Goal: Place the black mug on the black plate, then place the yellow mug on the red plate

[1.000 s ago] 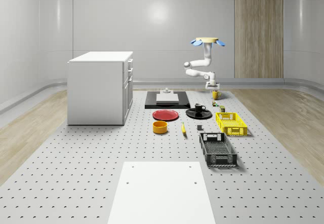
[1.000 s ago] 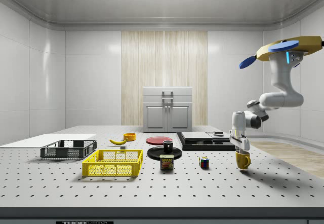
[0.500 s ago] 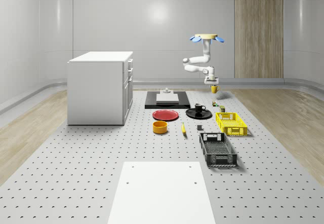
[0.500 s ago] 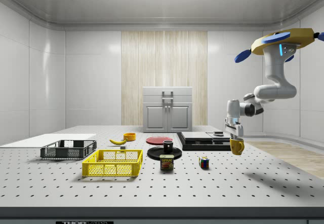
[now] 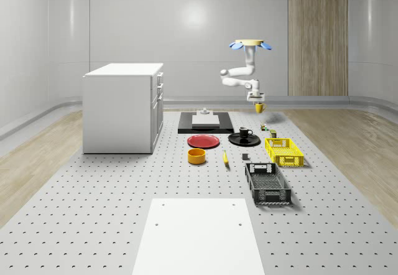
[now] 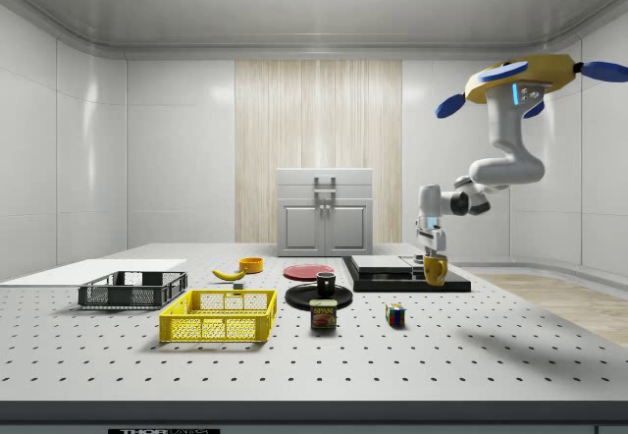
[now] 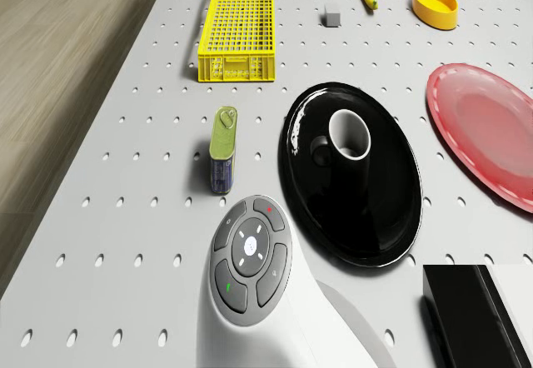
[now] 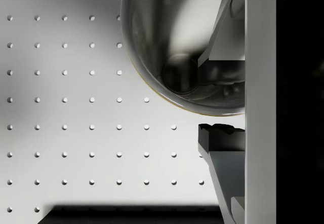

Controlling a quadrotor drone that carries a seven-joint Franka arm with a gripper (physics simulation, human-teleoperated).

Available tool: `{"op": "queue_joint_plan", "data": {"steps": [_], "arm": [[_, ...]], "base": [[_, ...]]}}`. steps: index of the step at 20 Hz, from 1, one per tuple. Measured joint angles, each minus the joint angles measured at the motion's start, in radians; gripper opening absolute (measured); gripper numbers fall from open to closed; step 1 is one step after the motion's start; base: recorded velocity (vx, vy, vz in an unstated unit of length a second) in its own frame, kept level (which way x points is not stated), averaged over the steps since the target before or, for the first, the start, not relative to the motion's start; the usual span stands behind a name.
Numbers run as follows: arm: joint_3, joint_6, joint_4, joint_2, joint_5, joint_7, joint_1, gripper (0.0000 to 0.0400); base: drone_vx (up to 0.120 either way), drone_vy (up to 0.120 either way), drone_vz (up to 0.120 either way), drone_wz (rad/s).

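Our gripper [image 6: 433, 259] is closed on the rim of the yellow mug [image 6: 435, 271], which hangs clear of the table [image 6: 491, 355] so we can carry it over the clutter. The drone [image 6: 517, 79] hovers near the table's far end. The black mug [image 7: 346, 135] already stands on the black plate [image 7: 375, 210]; the red plate [image 7: 491, 131] beside it lies bare, awaiting ours.

Drone [image 6: 520, 78] hovering high, arm [image 6: 496, 167] folded down and sideways, gripper [image 6: 433, 260] pointing downward, fingers apparently clamped on the yellow mug [image 6: 435, 271].
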Motion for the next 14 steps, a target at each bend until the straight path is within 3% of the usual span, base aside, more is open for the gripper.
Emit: {"op": "queue_joint_plan", "data": {"steps": [4, 7, 14], "arm": [[0.001, 0.000, 0.000, -0.001, 0.001, 0.000, 0.000, 0.0110], [0.001, 0.001, 0.000, -0.001, 0.001, 0.001, -0.001, 0.0110], [0.001, 0.002, 0.000, -0.002, 0.002, 0.001, -0.001, 0.0110]], "base": [[0.120, -0.120, 0.000, 0.000], [0.120, -0.120, 0.080, 0.000], [0.120, -0.120, 0.000, 0.000]]}}
